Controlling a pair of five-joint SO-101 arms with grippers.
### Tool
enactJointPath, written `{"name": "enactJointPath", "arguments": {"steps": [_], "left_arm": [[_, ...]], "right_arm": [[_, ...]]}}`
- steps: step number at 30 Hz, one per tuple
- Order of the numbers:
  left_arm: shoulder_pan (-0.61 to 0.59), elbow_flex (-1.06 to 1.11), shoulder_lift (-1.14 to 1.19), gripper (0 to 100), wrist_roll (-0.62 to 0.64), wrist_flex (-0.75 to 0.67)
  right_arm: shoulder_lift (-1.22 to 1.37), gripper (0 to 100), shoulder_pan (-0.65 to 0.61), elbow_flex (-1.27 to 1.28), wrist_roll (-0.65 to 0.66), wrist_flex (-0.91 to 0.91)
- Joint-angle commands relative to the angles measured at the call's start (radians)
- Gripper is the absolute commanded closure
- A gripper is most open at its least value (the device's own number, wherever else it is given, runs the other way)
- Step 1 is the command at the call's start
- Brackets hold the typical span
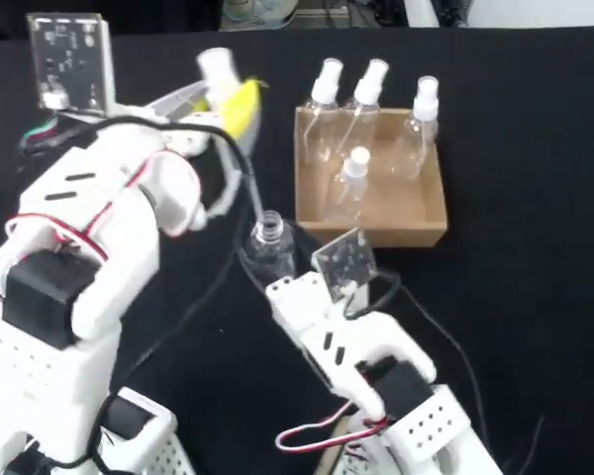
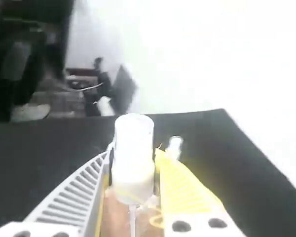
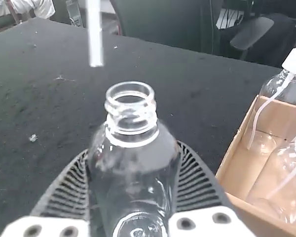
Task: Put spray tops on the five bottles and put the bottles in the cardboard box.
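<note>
My left gripper [image 1: 221, 94] is shut on a white spray top [image 1: 216, 67], held high above the table's back left. The left wrist view shows the spray top [image 2: 133, 158] between a white and a yellow finger [image 2: 180, 185]. Its dip tube [image 3: 93, 34] hangs just above and beside the open neck of a clear bottle [image 3: 132, 148]. My right gripper [image 3: 133, 168] is shut on that bottle, which it holds upright [image 1: 270, 237] in the air by the cardboard box's [image 1: 376, 230] near left corner. Several capped bottles [image 1: 354, 173] stand inside the box.
Black cloth covers the table [image 1: 535, 297]. The box [image 3: 239, 168] lies close beside the held bottle. A black cable [image 1: 203, 297] trails across the cloth between the arms. Free room lies to the right of the box and at the front right.
</note>
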Motion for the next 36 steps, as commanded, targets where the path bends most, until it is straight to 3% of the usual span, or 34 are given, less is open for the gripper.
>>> {"name": "enactJointPath", "arguments": {"steps": [1,12,20,26,32,36], "left_arm": [[0.042,-0.007,-0.011,97,0.011,-0.069],[0.039,0.156,-0.011,97,0.006,-0.08],[0.039,0.239,-0.023,97,0.006,-0.206],[0.039,0.162,-0.023,97,0.005,-0.187],[0.039,0.048,-0.023,97,-0.054,-0.038],[0.039,0.038,-0.023,97,-0.083,-0.018]], "right_arm": [[-0.024,98.7,-0.015,-0.004,-0.009,-0.025],[-0.027,98.7,-0.015,-0.004,-0.009,-0.025],[-0.027,98.7,-0.015,-0.004,-0.009,-0.025],[-0.027,98.7,-0.015,-0.004,-0.009,-0.025],[-0.025,98.7,-0.015,-0.004,-0.009,-0.025],[-0.025,98.7,-0.015,-0.002,-0.009,-0.025]]}}
